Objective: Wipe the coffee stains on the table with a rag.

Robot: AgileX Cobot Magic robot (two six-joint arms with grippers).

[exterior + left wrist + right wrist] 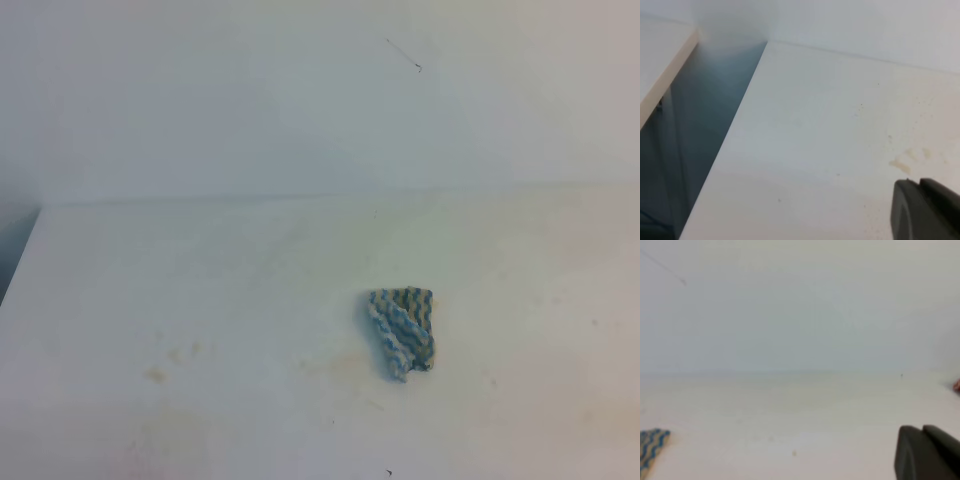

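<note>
The rag (402, 330), striped blue and tan and crumpled into a folded wedge, lies on the white tabletop (200, 290) a little right of the middle in the high view. Its long axis runs from the far, broader end down toward me, leaning slightly right, and the narrower bunched end points at the near edge. Nothing of mine touches it; neither of my arms shows in that view.

Just left of the rag's near end I see the coffee stains (340, 362) as a faint yellowish smear. Further left sit a few small tan specks (156, 375), well apart from the rag.

My left fingers (926, 210) show only as a dark block at the lower right of the left wrist view, above bare tabletop with pale tan blotches just beyond them; I cannot tell whether they are released or clenched. My right fingers (927, 452) are clenched together on nothing, and in that wrist view a corner of the rag lies far off at the left edge.
</note>
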